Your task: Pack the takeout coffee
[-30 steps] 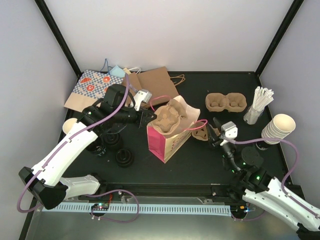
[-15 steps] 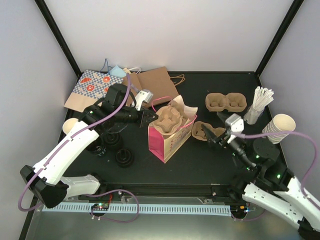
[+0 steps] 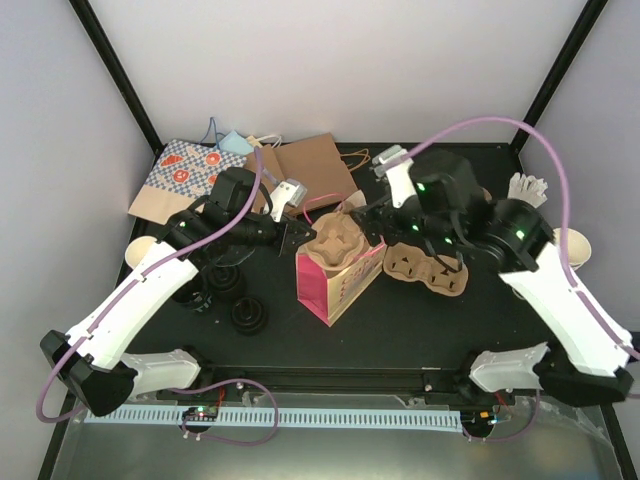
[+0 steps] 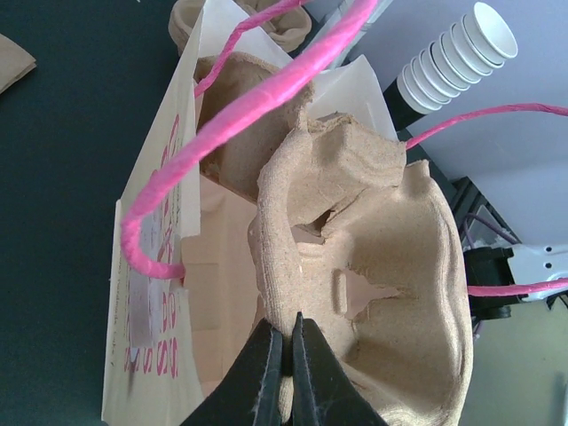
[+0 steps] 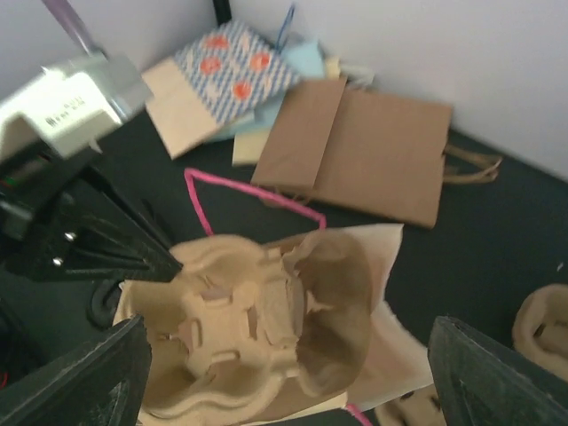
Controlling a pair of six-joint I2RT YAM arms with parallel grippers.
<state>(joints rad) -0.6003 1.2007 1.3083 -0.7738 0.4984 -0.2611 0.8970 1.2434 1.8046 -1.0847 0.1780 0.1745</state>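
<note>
The right tool, spread wide and empty, has swung over the paper bag; the left tool pinches the cup carrier. Black-lidded coffee cups stand leftward.

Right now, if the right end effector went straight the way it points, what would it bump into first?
Most likely the brown cup carrier sitting in the mouth of the paper bag. The right end effector is open wide and aims right at it. How far apart they are is hard to judge.
</note>
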